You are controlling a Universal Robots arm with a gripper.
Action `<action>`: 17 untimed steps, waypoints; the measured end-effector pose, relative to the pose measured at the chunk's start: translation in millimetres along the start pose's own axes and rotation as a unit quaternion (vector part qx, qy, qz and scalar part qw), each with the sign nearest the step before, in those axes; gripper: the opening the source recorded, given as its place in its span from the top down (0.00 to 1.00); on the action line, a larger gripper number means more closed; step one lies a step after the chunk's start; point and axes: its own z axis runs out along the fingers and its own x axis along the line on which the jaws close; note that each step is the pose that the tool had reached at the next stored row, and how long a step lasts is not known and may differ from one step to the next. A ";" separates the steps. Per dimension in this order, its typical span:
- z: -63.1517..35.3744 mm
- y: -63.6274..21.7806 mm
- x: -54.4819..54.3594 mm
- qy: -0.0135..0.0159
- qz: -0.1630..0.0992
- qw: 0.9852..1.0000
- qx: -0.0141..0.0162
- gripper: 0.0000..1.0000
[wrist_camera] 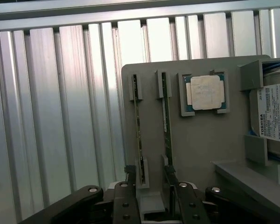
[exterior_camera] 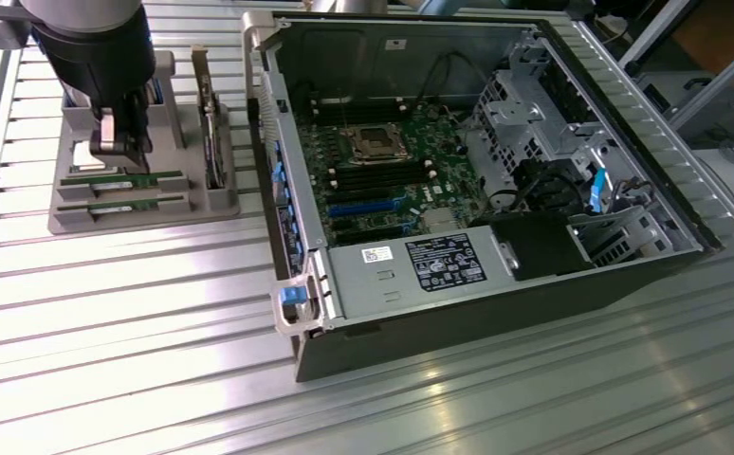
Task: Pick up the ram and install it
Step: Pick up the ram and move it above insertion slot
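Principally, one ram (wrist_camera: pixel 167 121): a thin green stick, stood on edge in a slotted grey holder (exterior_camera: pixel 76 220) on the ribbed aluminium bench (exterior_camera: pixel 127 313). It sat at the exterior view's left, well apart from the open computer case (exterior_camera: pixel 468 313). A second, matching stick (wrist_camera: pixel 137 126) stood just beside it, parallel, in its own slot. Neither was lifted; both sat fully in the holder.

Tool (wrist_camera: pixel 149 176): hung over the holder above the two sticks, jaws parted and holding nothing. Each finger (wrist_camera: pixel 130 175) lay close to one stick. Which of the pair the tool was lined up on could not be told.

Other holder contents: a square silver processor (wrist_camera: pixel 206 92) in a recess beside the sticks, and an expansion card (wrist_camera: pixel 273 112) upright at the holder's edge toward the case.

Case: lay on its side, lid off, motherboard (exterior_camera: pixel 449 171) exposed. The dark memory slots (exterior_camera: pixel 374 177) next to the processor socket (exterior_camera: pixel 374 142) looked empty. A power supply (exterior_camera: pixel 420 265) ran along the near edge.

Handling note, as a judgement: the step in hand was the grasp. It would go best with the jaws centred over one stick alone, closing on its flat faces near mid-length. They should sit low enough for a firm hold and clear of the neighbour. A lift straight up along the slots should avoid binding, and a skewed grip would likely hamper seating.
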 end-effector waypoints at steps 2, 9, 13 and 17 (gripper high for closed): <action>0.5 0.0 0.0 0.000 0.000 1.000 0.000 0.64; 2.6 -0.1 0.1 0.000 0.000 1.000 0.000 0.64; 4.4 -0.2 0.1 0.000 0.000 1.000 0.000 0.64; 5.6 -0.2 0.2 0.000 0.000 1.000 0.000 0.64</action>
